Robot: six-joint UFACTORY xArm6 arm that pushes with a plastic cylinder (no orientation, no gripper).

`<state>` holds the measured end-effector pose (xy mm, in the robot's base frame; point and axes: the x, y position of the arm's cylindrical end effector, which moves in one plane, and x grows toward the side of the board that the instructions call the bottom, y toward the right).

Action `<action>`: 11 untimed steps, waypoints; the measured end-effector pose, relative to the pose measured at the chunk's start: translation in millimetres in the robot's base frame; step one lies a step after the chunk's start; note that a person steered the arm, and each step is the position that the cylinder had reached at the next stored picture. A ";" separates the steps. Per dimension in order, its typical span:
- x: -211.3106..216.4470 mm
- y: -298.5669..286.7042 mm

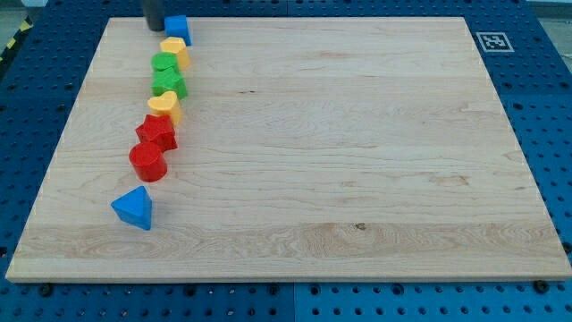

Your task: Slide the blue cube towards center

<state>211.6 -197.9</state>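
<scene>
The blue cube (pixel 178 28) sits at the top left of the wooden board (pixel 357 134), near its top edge. My tip (pixel 154 26) is the lower end of the dark rod at the view's top, just left of the blue cube and close to or touching it. Below the cube a line of blocks runs down the left side: a yellow block (pixel 176 51), a green block (pixel 164 64), a green star-like block (pixel 170 84), a yellow block (pixel 164 106), a red star-like block (pixel 156 132), a red cylinder (pixel 147 162) and a blue triangular block (pixel 133 207).
A black and white marker tag (pixel 492 41) lies at the board's top right corner. The board rests on a blue perforated table (pixel 554 107).
</scene>
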 end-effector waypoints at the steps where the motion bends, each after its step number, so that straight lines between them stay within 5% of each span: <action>1: 3.8 23.3; 5: 1.0 -5.8; 11: 80.2 93.7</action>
